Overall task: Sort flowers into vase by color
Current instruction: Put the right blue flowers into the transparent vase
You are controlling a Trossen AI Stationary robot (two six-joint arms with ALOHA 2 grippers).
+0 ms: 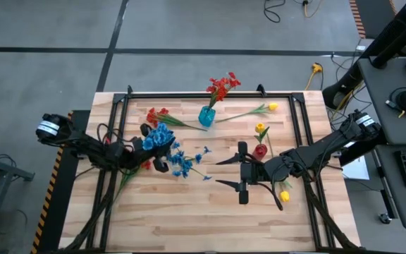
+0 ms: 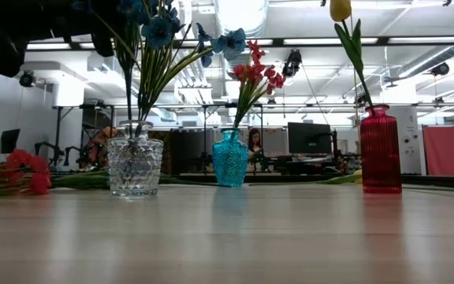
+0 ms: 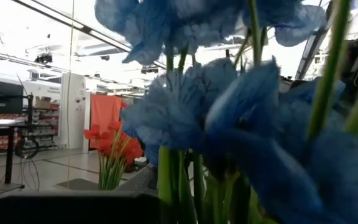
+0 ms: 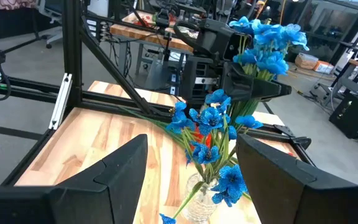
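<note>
Overhead, three vases mark the colour groups on the table (image 1: 189, 219): a clear glass vase (image 2: 135, 166) left of centre holding blue flowers (image 1: 182, 162), a teal vase (image 1: 206, 116) at upper centre holding red flowers (image 1: 222, 86), and a red vase (image 1: 260, 149) right of centre holding one yellow flower (image 1: 260, 128). The grouping suggests each vase is reserved for one colour, so stems go upright into their vase while unsorted ones lie flat: red stems (image 1: 157, 113) at upper left, a yellow stem (image 1: 272, 106) at upper right, another yellow stem (image 1: 284, 195) at lower right. The left gripper (image 1: 146, 144) sits left of centre, clenched on a bunch of blue flower heads (image 1: 162, 135) just beside and above the glass vase, presumably to steer the stalks down into its mouth; its wrist view is filled by blue petals and green stalks. The right gripper (image 1: 242, 173) waits in the middle of the frame, jaws spread and holding nothing, pointed toward the glass vase, with the blue bouquet standing apart beyond its fingertips, and the red vase just beside it.
</note>
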